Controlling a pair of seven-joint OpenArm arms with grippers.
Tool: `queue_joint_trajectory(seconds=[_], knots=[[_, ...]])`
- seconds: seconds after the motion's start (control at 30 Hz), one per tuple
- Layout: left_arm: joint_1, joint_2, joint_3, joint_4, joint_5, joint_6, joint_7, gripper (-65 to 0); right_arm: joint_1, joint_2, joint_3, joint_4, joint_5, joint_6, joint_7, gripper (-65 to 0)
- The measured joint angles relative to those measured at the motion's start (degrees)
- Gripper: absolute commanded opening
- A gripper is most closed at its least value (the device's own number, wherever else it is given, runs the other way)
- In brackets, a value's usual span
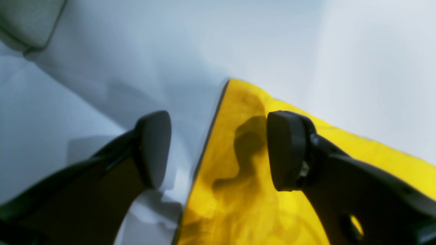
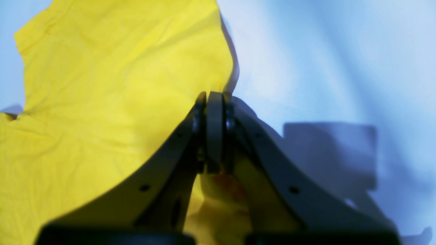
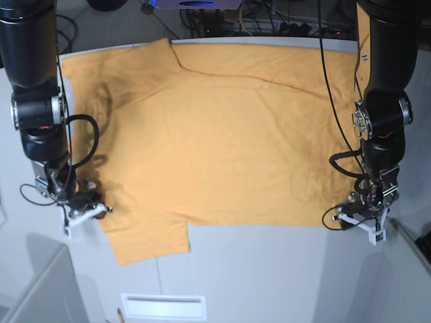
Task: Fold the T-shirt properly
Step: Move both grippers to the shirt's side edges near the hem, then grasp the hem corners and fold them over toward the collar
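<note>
The orange-yellow T-shirt (image 3: 215, 134) lies spread flat over the white table, one sleeve (image 3: 145, 242) pointing toward the front. In the base view my left gripper (image 3: 357, 219) hovers at the shirt's front right corner. The left wrist view shows it open (image 1: 219, 149), with the cloth's edge (image 1: 245, 190) running below between the two fingers. At the sleeve's outer edge on the left sits my right gripper (image 3: 86, 205). Its pads are pressed together (image 2: 213, 98) on the edge of the yellow cloth (image 2: 102, 85).
Bare white table (image 3: 269, 269) runs along the front, with a pale slot (image 3: 163, 306) near its front edge. Cables (image 3: 269, 20) lie behind the table. A grey panel (image 3: 34, 282) stands at the front left.
</note>
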Motion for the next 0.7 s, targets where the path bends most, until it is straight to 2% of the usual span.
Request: queue_joint_trajectory(seconds=[0.2, 0.23, 0.3, 0.4, 0.43, 0.63, 0.7], knots=[[1.97, 1.14, 0.0, 2.56, -0.02, -1.51, -1.38, -23.9, 0.0, -0.02, 0.0, 0.0, -0.02, 0.0, 0.0, -65.0], [2.29, 1.29, 0.0, 2.97, 0.02, -1.53, -1.4, -26.3, 0.0, 0.0, 0.0, 0.0, 0.0, 0.0, 0.0, -65.0], [2.64, 1.4, 0.0, 3.08, 0.0, -1.68, -1.62, -36.4, -0.35, 0.0, 0.0, 0.02, 0.04, 0.0, 0.5, -65.0], [2.71, 1.25, 0.0, 2.95, -0.15, -1.7, -1.57, -61.1, -0.5, 0.0, 0.02, 0.02, 0.2, 0.22, 1.01, -65.0], [2.82, 1.22, 0.0, 2.97, -0.13, -1.7, -1.55, -65.0, -0.5, 0.0, 0.02, 0.02, 0.2, 0.22, 0.98, -65.0], [2.82, 1.27, 0.0, 2.97, -0.26, -2.14, -1.36, -65.0, -0.63, -0.11, 0.26, 0.44, 0.17, 0.17, 0.79, -65.0], [2.78, 1.25, -0.26, 3.39, -1.25, -2.16, 0.83, -65.0, -1.18, 0.04, 0.26, 2.62, -0.28, -0.33, -0.28, -65.0]])
